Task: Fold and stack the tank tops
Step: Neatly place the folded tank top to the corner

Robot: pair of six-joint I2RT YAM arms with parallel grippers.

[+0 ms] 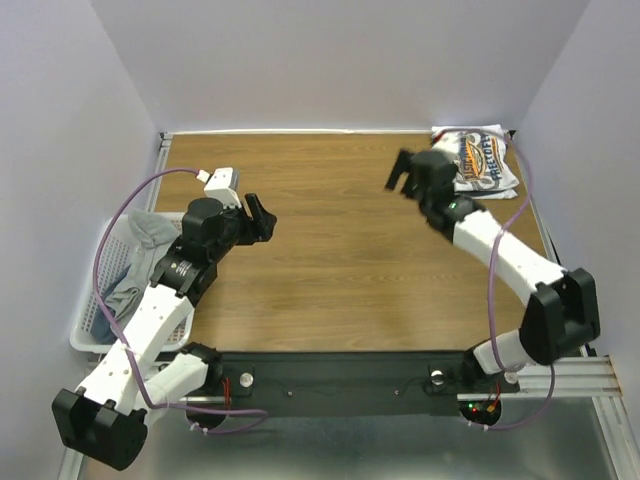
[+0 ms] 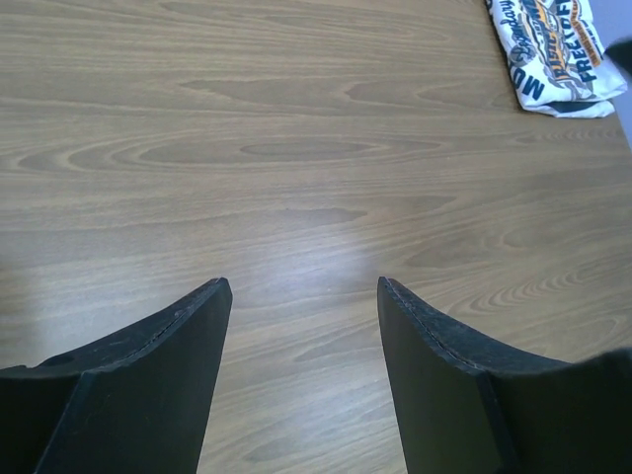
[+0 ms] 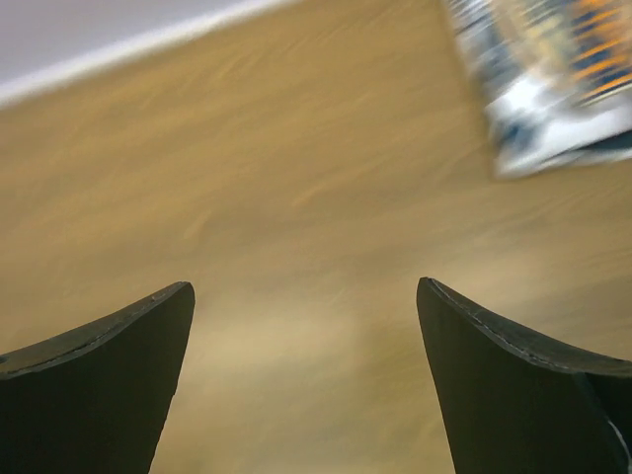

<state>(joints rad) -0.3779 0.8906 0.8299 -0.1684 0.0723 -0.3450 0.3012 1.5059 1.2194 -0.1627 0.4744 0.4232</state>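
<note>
A folded white tank top (image 1: 487,160) with a blue-and-orange print lies at the table's far right corner; it also shows in the left wrist view (image 2: 555,51) and, blurred, in the right wrist view (image 3: 548,74). Grey tank tops (image 1: 140,255) lie crumpled in the basket at the left. My right gripper (image 1: 403,176) hangs open over the bare wood just left of the white top, with nothing between its fingers (image 3: 513,380). My left gripper (image 1: 262,218) is open above the left part of the table, its fingers (image 2: 168,380) empty.
A white lattice basket (image 1: 92,310) sits off the table's left edge beside my left arm. The wooden table (image 1: 330,250) is walled at the back and on both sides. The arm bases stand on a black rail (image 1: 340,385) at the near edge.
</note>
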